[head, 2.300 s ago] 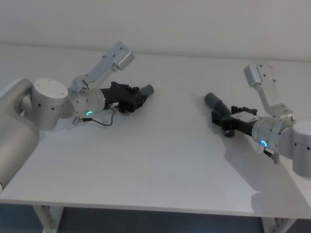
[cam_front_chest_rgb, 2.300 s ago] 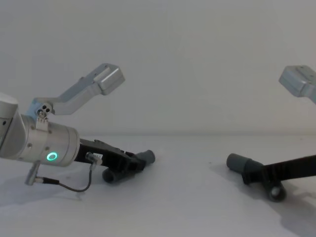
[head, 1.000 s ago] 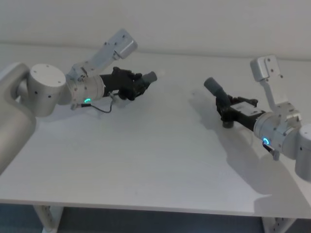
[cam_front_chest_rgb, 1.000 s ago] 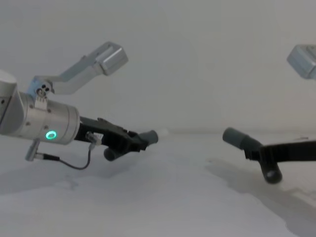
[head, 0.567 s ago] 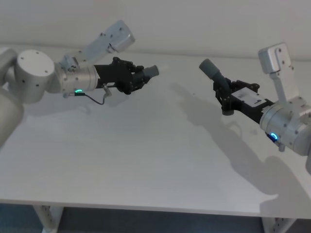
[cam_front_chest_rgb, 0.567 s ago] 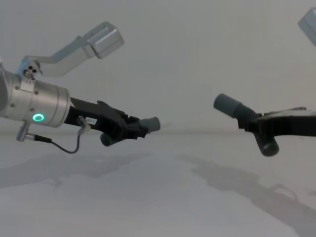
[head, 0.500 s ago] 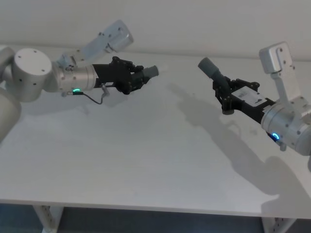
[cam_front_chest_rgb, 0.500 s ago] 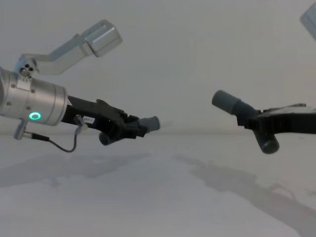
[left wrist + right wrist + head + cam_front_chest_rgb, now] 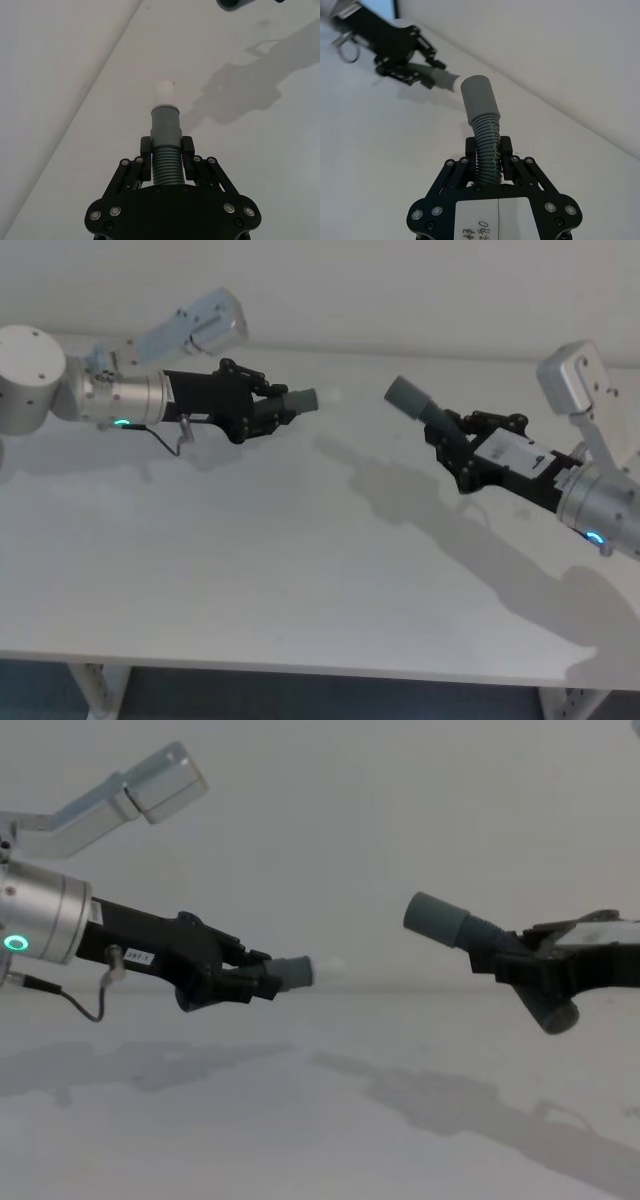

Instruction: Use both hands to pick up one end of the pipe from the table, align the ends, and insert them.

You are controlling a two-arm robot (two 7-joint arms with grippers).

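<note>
The left end effector [image 9: 272,406], in the upper left of the head view, is closed on the ribbed part of the first pipe piece [image 9: 165,162]. Its grey cuff [image 9: 165,122] with the narrower whitish tip [image 9: 163,92] points toward the centre of the frame. The right end effector [image 9: 445,436], at the middle right, grips the second pipe piece [image 9: 485,132] in the same way, and its wider plain cuff [image 9: 407,395] points up and to the left. Both pieces are in the air above the table [image 9: 300,570], the two cuffs well apart. In the chest view the plain cuff sits higher and is tilted. I judge that the picking up is done and the aligning is in hand. The next move calls for bringing both cuffs onto one line, lowering and levelling the right one, then pushing the tip straight into the wide opening.
</note>
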